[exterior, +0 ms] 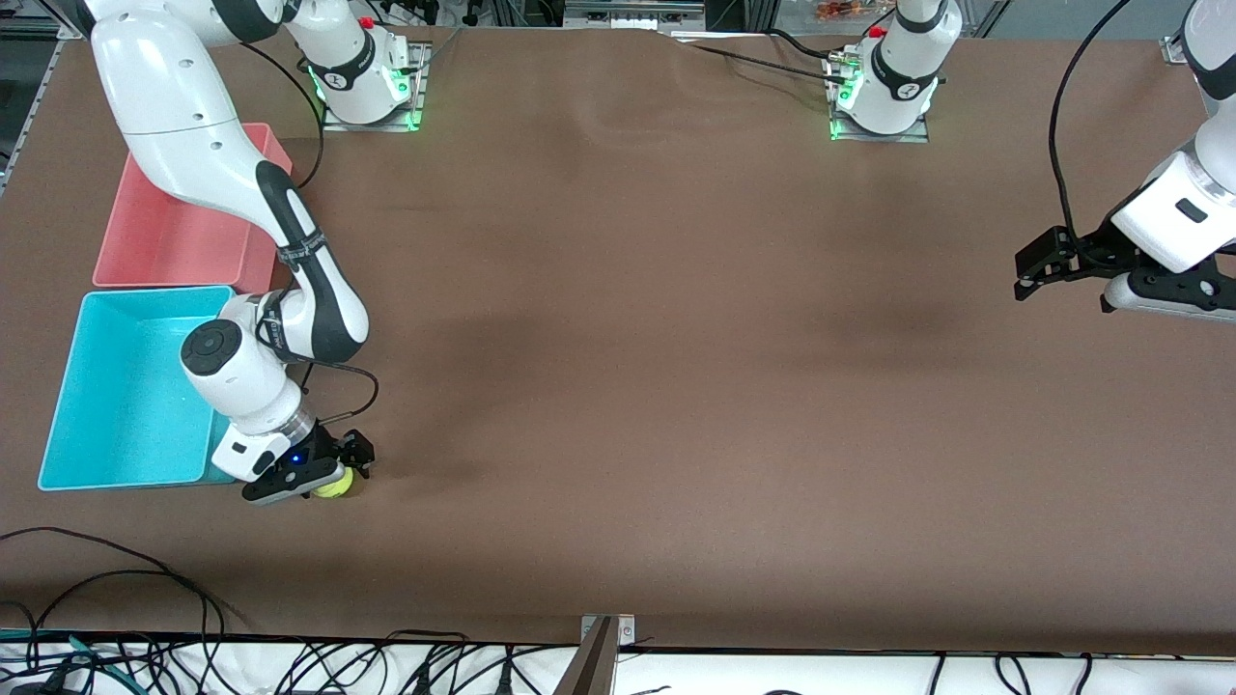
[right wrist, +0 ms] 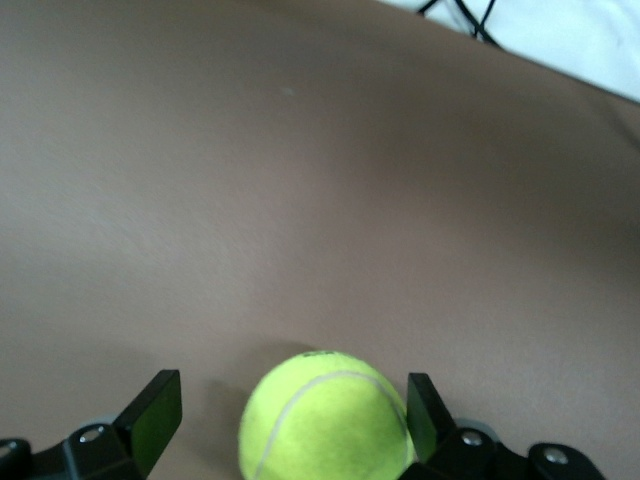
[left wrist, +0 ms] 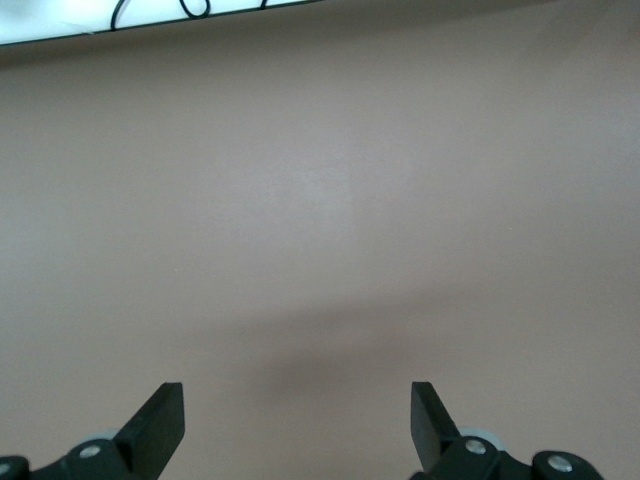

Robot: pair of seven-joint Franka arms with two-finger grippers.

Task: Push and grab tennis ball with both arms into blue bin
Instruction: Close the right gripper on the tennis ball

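Tennis ball (exterior: 335, 486): on table beside blue bin (exterior: 126, 386), between spread fingers of right gripper (exterior: 340, 475).
Left gripper (exterior: 1025, 273): spread wide, empty, waiting above table.

likely a robotics lab, bolted arm bases (exterior: 367, 92), brown test table (exterior: 676, 386), loose cables (exterior: 290, 666)

Right gripper (exterior: 333, 475) low, fingers spread; left gripper (exterior: 1025, 273) raised, waiting, pointing almost straight down.

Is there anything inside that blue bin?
The blue bin looks empty where its floor shows. The right arm covers one corner. The tennis ball sits outside on the table, between the right hand's open fingers.
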